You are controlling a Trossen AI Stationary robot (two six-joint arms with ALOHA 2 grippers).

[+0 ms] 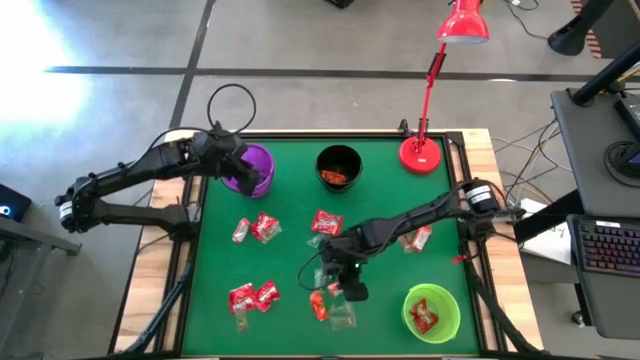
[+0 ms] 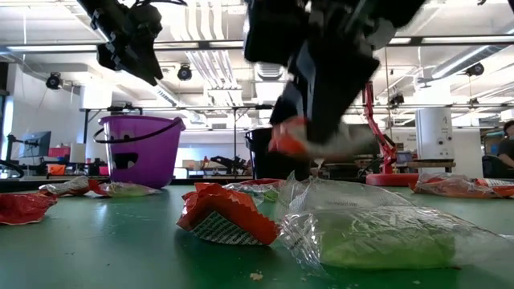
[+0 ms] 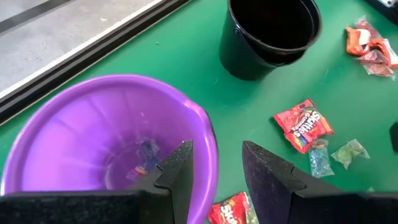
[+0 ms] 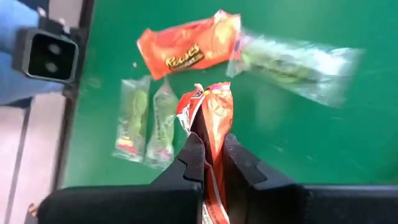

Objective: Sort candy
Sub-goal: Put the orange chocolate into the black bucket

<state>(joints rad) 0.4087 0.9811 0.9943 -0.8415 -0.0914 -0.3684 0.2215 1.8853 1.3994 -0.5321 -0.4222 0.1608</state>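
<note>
Candy packets lie scattered on the green table [image 1: 290, 190]: red ones [image 1: 265, 228] [image 1: 252, 297], an orange one [image 4: 186, 53] and clear green ones [image 4: 292, 59]. My right gripper [image 4: 210, 140] hangs over the table's near middle [image 1: 340, 272], shut on an orange-red candy packet [image 4: 208, 109]. My left gripper [image 3: 214, 149] stands open over the near rim of the purple cup [image 3: 112, 137] at the far left [image 1: 250, 170], with nothing between its fingers. A small sweet lies in the bottom of that cup. My right gripper pinches the orange-red packet between its two fingers, and the packet's crinkled end [image 4: 211, 99] sticks out past the fingertips [image 4: 191, 152]. The fingers slant down from the table's right side. The packet [image 2: 287, 143] is lifted clear of the table.
A black cup [image 1: 338, 167] with candy in it stands at the far middle. A green cup [image 1: 432, 312] with candy stands at the near right. A red desk lamp [image 1: 422, 152] stands at the far right. More red packets lie mid-table [image 1: 327, 222] [image 1: 415, 238].
</note>
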